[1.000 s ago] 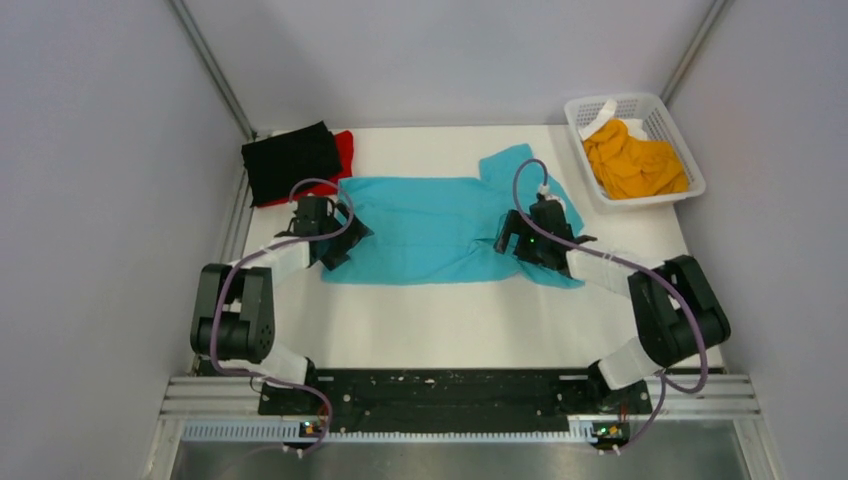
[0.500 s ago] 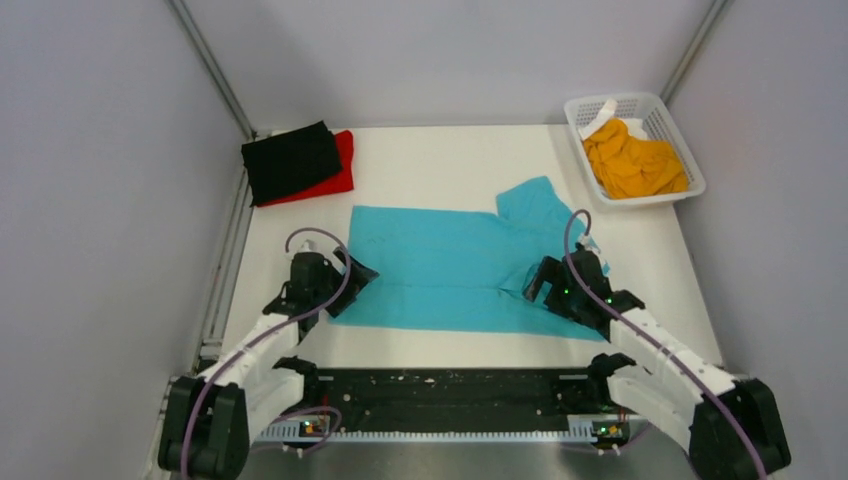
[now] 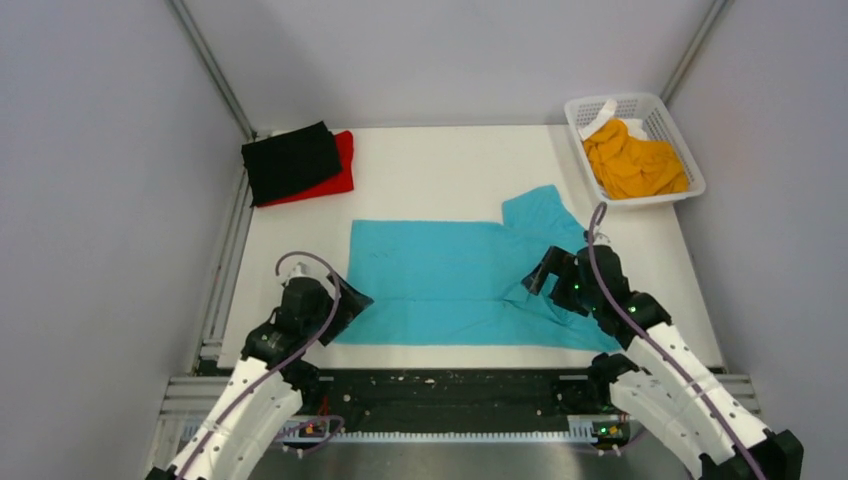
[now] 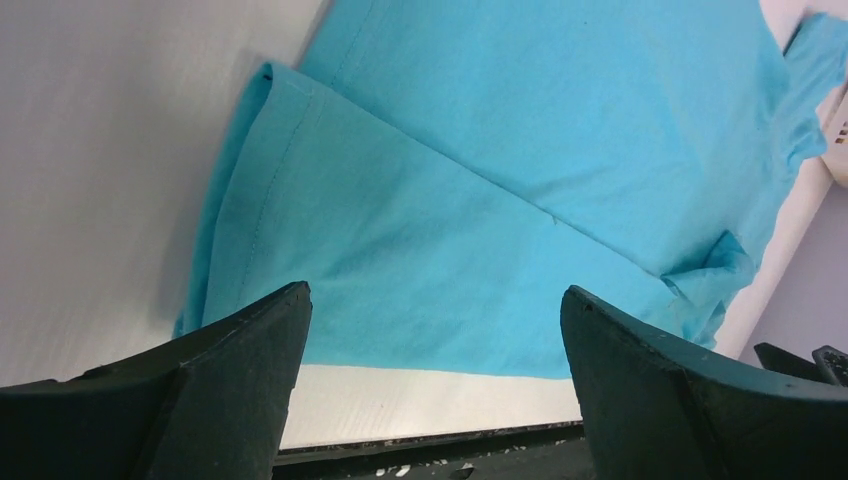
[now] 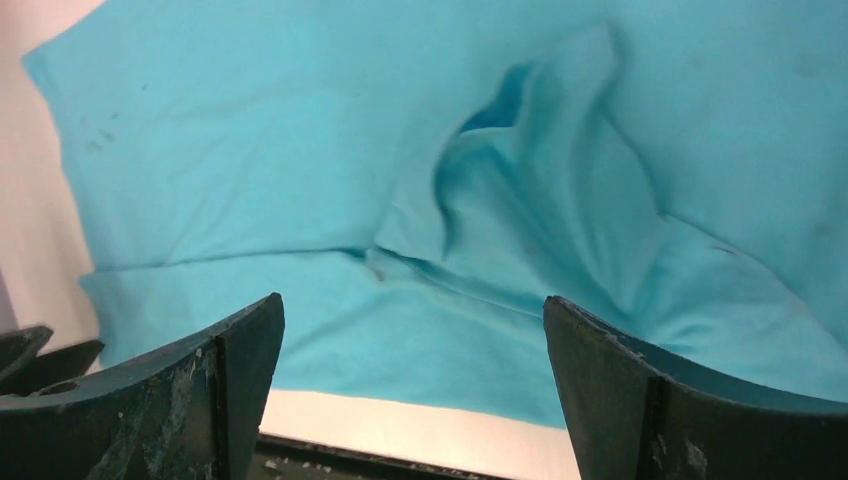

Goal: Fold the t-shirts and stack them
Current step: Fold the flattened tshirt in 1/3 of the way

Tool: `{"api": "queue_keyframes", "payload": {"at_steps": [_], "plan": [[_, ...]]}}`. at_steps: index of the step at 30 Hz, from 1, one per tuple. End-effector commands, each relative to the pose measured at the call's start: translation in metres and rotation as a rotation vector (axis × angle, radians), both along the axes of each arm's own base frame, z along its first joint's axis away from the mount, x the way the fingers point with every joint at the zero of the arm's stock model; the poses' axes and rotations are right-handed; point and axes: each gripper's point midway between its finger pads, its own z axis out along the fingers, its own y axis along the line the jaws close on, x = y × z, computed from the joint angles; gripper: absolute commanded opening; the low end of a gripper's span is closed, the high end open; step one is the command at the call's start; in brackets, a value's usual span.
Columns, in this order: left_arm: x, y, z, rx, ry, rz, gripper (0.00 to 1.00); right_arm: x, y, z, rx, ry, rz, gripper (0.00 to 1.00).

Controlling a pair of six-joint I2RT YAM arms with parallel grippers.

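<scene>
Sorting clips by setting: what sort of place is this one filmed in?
Probably a lab test cell, not a home: bare grey walls with metal corner posts box in a white table, and the left arm and right arm are mounted on a base rail.

A plain turquoise-blue shirt point(image 3: 450, 280), black shirt point(image 3: 290, 160) over red shirt point(image 3: 343, 165), orange-yellow shirt point(image 3: 632, 160) in a white mesh basket point(image 3: 690, 180), white desk point(image 3: 440, 160).

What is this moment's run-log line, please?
turquoise shirt: folded once | left hand: open, empty | right hand: open, empty | black shirt: atop red shirt
</scene>
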Motion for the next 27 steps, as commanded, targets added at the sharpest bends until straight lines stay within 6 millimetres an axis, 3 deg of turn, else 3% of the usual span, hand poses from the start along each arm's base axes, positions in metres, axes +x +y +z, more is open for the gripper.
{"api": "queue_keyframes", "payload": {"at_steps": [1, 7, 13, 19, 23, 27], "plan": [[0.014, 0.014, 0.026, 0.068, -0.071, 0.056, 0.99, 0.018, 0.047, 0.019, 0.041, -0.066, 0.190, 0.99], [0.032, 0.020, 0.039, 0.134, -0.103, 0.061, 0.99, 0.028, 0.079, -0.010, 0.034, 0.003, 0.263, 0.99], [0.041, 0.026, 0.032, 0.183, -0.079, 0.092, 0.99, 0.040, 0.083, -0.027, -0.012, 0.027, 0.253, 0.99], [0.054, 0.029, 0.038, 0.203, -0.110, 0.120, 0.99, 0.071, 0.111, -0.024, 0.021, -0.014, 0.296, 0.99], [0.064, 0.032, 0.051, 0.216, -0.143, 0.146, 0.99, 0.111, 0.137, 0.000, 0.039, -0.094, 0.323, 0.99], [0.074, 0.033, 0.058, 0.235, -0.150, 0.155, 0.99, 0.134, 0.154, 0.020, 0.056, -0.151, 0.345, 0.99]]}}
